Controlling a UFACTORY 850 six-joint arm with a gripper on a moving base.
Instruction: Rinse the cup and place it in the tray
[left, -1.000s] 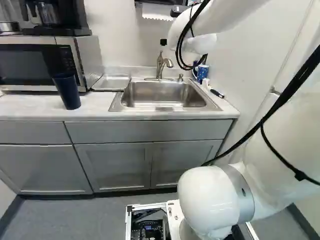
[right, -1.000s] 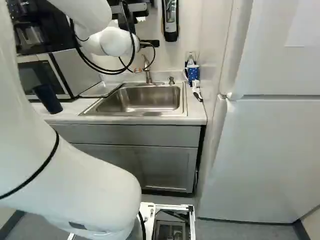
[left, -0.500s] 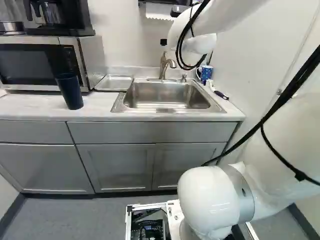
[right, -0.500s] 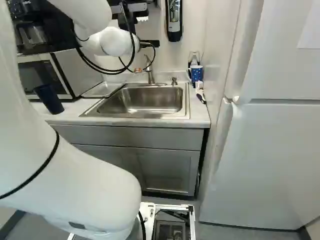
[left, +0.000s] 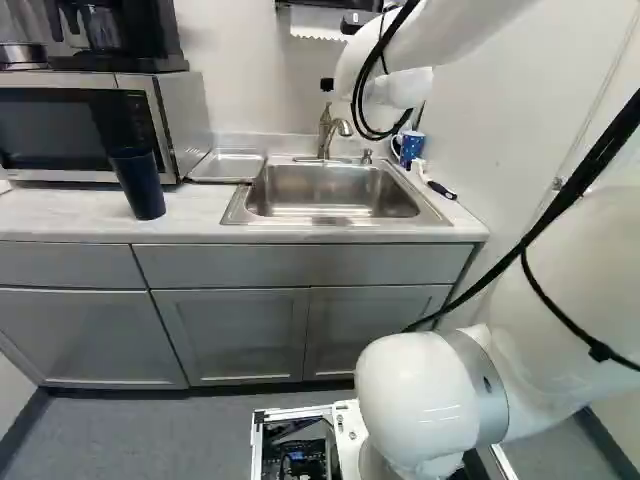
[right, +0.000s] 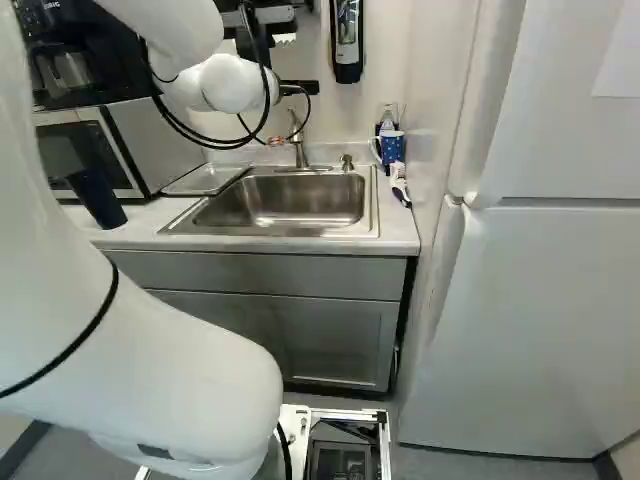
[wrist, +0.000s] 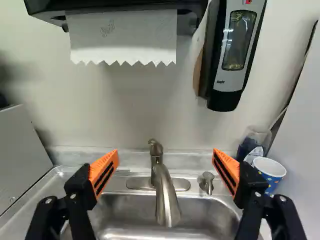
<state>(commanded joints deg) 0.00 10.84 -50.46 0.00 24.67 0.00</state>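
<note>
Wrist view: dotted cup (wrist: 270, 172) outside fingers (wrist: 228, 170)

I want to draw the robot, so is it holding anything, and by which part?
It holds nothing. The gripper is wide open, and the faucet shows beyond its orange pads.

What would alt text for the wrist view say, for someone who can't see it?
Open, empty gripper with orange-padded fingers wide apart, the faucet of a metal sink showing between them. A blue dotted cup stands beyond one finger; a paper towel dispenser and soap dispenser hang on the wall ahead.
</note>
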